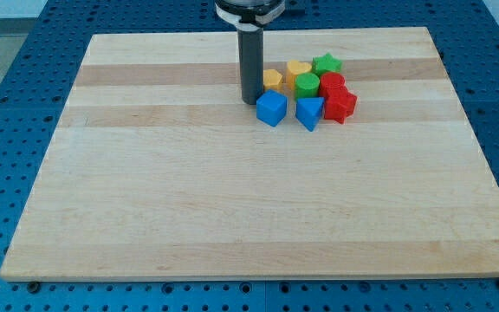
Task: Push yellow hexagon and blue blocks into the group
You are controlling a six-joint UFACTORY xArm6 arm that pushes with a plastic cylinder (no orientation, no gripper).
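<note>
— While hunting for the relation that matters: where does my tip (251,101) stand against the blue cube (271,108)?

— Just off the cube's left side, a touch toward the view's top. Close, perhaps touching; hard to tell. No claw on this rig, only a bare rod, so nothing to call open or closed and nothing gripped.

— And the yellow hexagon (272,80)?

— Right behind the cube, toward the view's top, partly hidden by the rod. Seems just short of touching the yellow heart (298,69) and the green block (307,84) to the cube's upper right.

— Second blue piece?

— Blue triangle (309,112), just right of the cube, a narrow gap between. Beyond it the red blocks (336,97), with the green star (327,63) farthest up from the cube.

— So which way to push?

— Toward the view's right, probably. Cube lies right of my tip, cluster right of the cube. Looks nearly gathered already; only those small gaps left to close.
</note>
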